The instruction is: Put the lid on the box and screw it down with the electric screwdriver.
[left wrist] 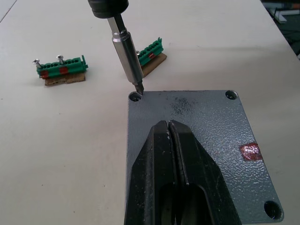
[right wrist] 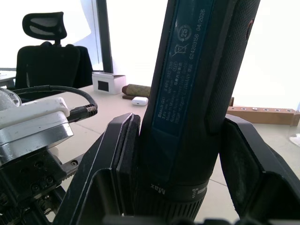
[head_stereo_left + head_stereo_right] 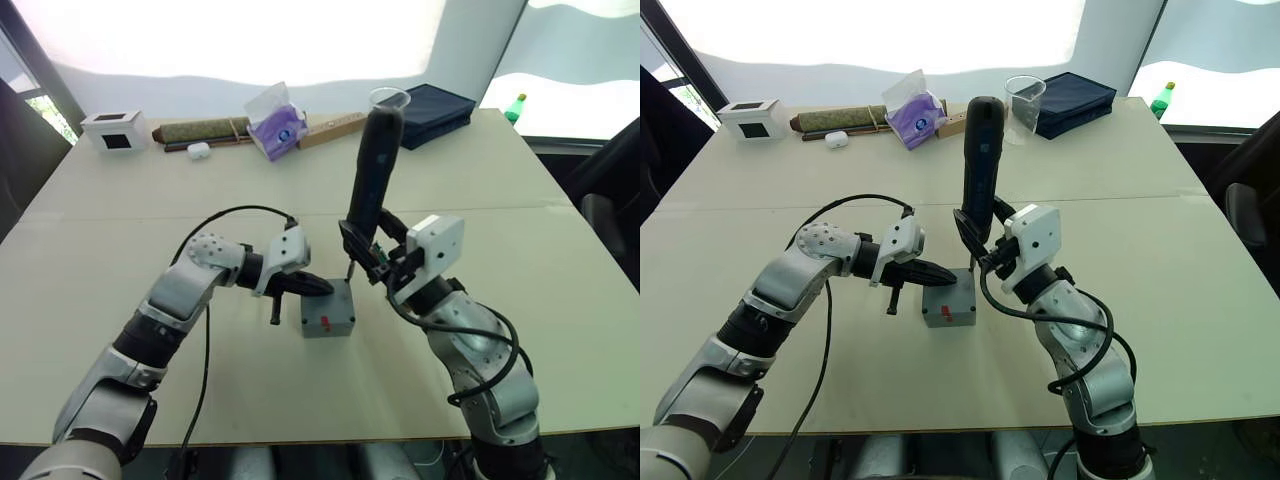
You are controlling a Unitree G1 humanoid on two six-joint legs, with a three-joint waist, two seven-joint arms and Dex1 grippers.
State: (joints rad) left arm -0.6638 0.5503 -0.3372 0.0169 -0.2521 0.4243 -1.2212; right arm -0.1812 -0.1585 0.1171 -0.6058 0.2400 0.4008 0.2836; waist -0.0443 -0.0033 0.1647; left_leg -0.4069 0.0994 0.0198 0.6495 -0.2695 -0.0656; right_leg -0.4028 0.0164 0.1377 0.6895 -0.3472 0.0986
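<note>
The grey box [image 3: 328, 322], with a red mark on its near side, stands at the table's middle. The lid [image 1: 206, 126] lies flat on it, with recessed holes at its corners. My left gripper [image 1: 168, 124] is shut, its fingertips resting on the lid's top. My right gripper [image 3: 368, 250] is shut on the electric screwdriver [image 3: 372, 165], a long black cylinder held nearly upright over the box. Its metal bit [image 1: 127, 51] points down into the lid's corner hole [image 1: 136, 96].
Two green terminal strips [image 1: 61, 70] [image 1: 150, 50] holding screws lie on the table just past the box. Along the far edge stand a white box with a black window [image 3: 115, 130], a tissue pack [image 3: 277, 125], a clear cup [image 3: 390, 98] and a navy case [image 3: 435, 112].
</note>
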